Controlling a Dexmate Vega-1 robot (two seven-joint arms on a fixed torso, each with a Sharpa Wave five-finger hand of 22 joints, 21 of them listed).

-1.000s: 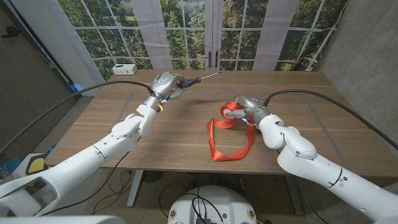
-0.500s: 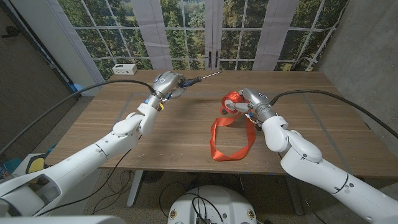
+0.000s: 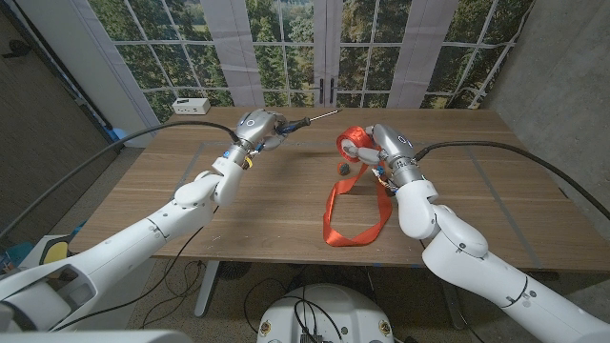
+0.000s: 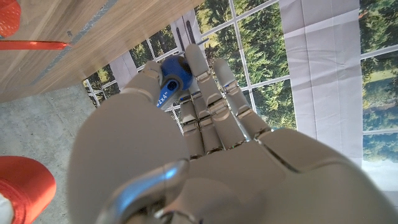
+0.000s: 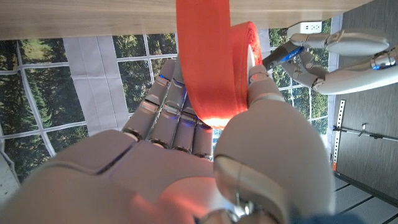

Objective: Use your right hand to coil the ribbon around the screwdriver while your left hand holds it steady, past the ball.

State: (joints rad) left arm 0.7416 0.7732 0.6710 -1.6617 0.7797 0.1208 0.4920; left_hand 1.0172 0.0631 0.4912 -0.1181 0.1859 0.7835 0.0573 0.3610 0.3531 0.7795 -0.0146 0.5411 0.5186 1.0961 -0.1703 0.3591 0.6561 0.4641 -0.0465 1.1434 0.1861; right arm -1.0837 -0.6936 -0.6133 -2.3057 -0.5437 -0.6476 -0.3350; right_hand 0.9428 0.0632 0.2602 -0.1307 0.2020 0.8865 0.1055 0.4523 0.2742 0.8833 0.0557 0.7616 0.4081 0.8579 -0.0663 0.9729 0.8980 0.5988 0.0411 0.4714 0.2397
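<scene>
- The left hand (image 3: pixel 255 129) is up over the far left part of the bench (image 3: pixel 191 205). Its fingers are wrapped around the blue handle of the screwdriver (image 3: pixel 303 120). The left wrist view shows that handle (image 4: pixel 169 87) tucked between the thumb and the fingers.
- The long thin shaft of the screwdriver sticks out from the left hand toward the right and a bit toward the far side. Its tip (image 3: pixel 335 111) hangs in the air, free of the bench.
- The right hand (image 3: pixel 379 145) is lifted near the middle of the bench. It holds a red roll of ribbon (image 3: pixel 355 148).
- More ribbon hangs down from the roll, and a long loop of it (image 3: pixel 355 221) lies on the bench on the near side.
- The right wrist view shows the ribbon band (image 5: pixel 205 62) running over the right hand's fingers, with the thumb pressed beside it.
- The screwdriver tip points almost at the ribbon roll. The roll sits just to the right of the tip and a little nearer. The two do not touch.
- The right hand is the one close to the tip, so it looks ready to carry the ribbon left onto the shaft and wind it round.
- No ribbon is on the shaft yet, so the coiling looks not yet started.
</scene>
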